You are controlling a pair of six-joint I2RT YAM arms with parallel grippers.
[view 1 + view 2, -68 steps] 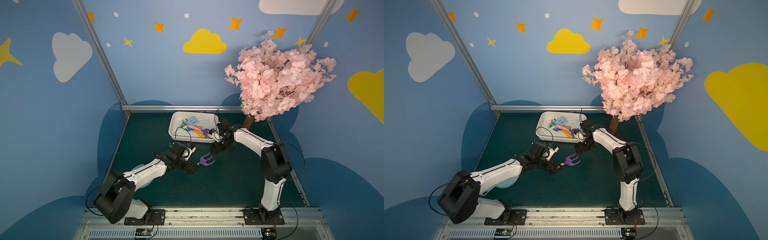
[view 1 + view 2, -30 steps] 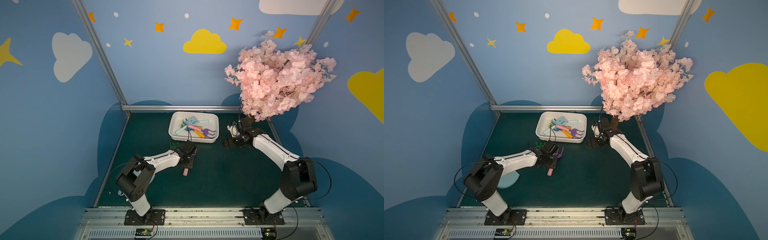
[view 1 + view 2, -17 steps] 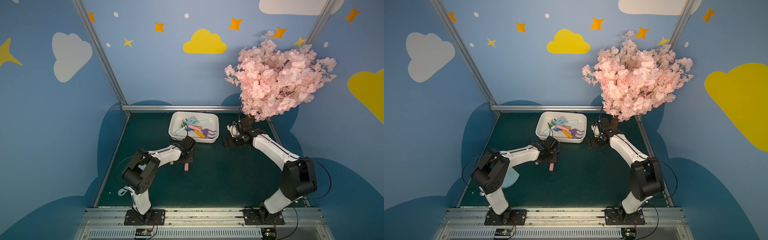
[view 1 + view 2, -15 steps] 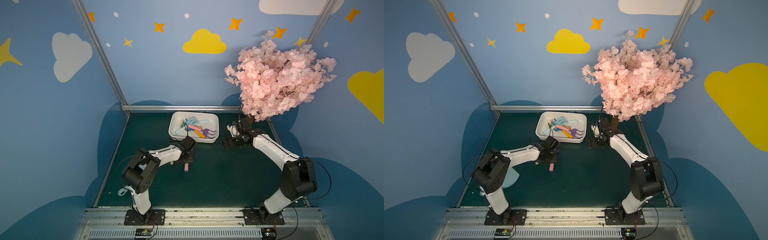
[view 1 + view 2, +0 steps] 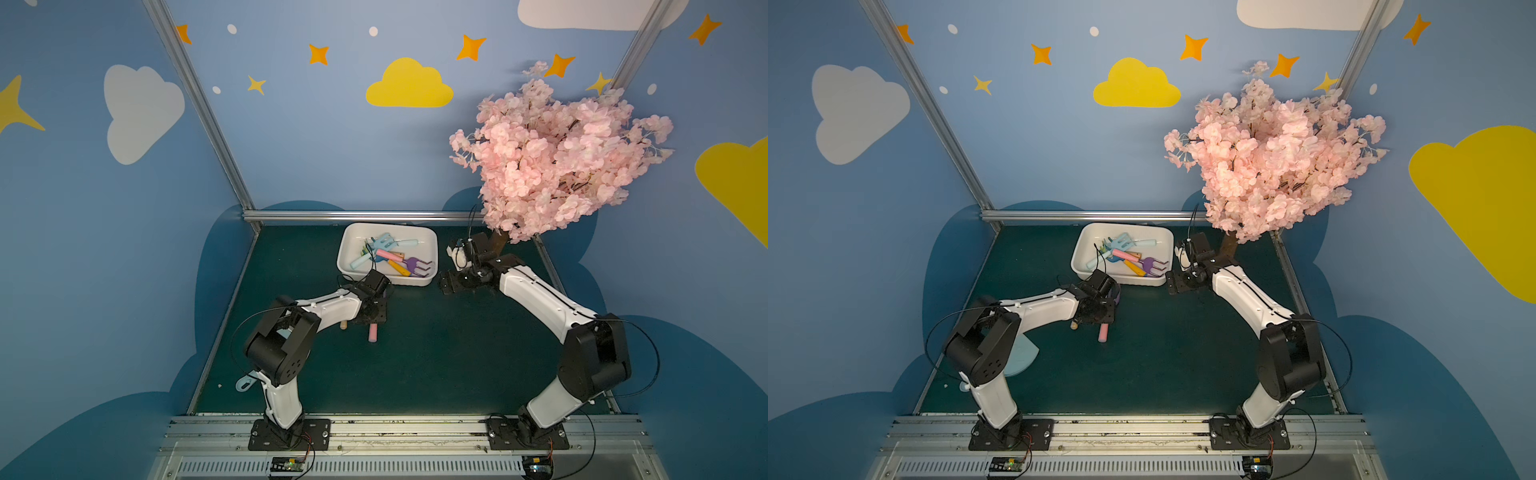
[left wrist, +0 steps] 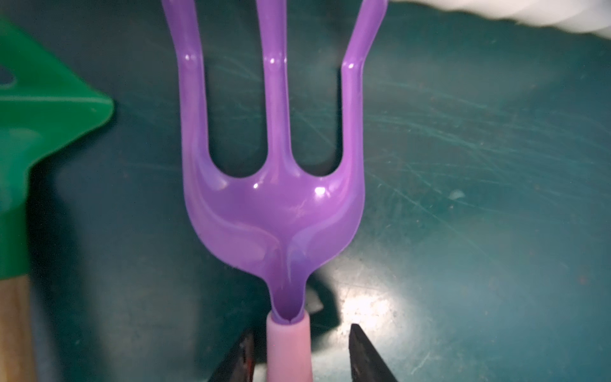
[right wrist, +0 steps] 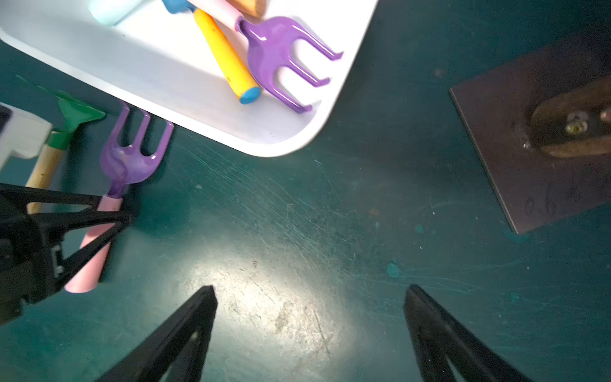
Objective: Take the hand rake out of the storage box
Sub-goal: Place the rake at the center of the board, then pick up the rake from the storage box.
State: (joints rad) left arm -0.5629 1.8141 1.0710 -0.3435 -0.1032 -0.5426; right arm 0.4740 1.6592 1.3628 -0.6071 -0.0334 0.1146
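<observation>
**Top view:** Your left gripper [image 5: 372, 312] has lowered the hand rake [image 5: 373, 332] onto the mat [image 5: 436, 353]. It lies left of frame centre, just below the storage box [image 5: 388, 226].

**Left wrist:** At the bottom edge the jaws have eased partly apart and straddle the pink handle, with a gap at one side. It looks released, so the removal is likely done.

**Right wrist:** Your right gripper [image 7: 309, 291] gapes wide and empty at lower centre. A second purple rake [image 7: 281, 56] remains in the box at upper centre.
</observation>
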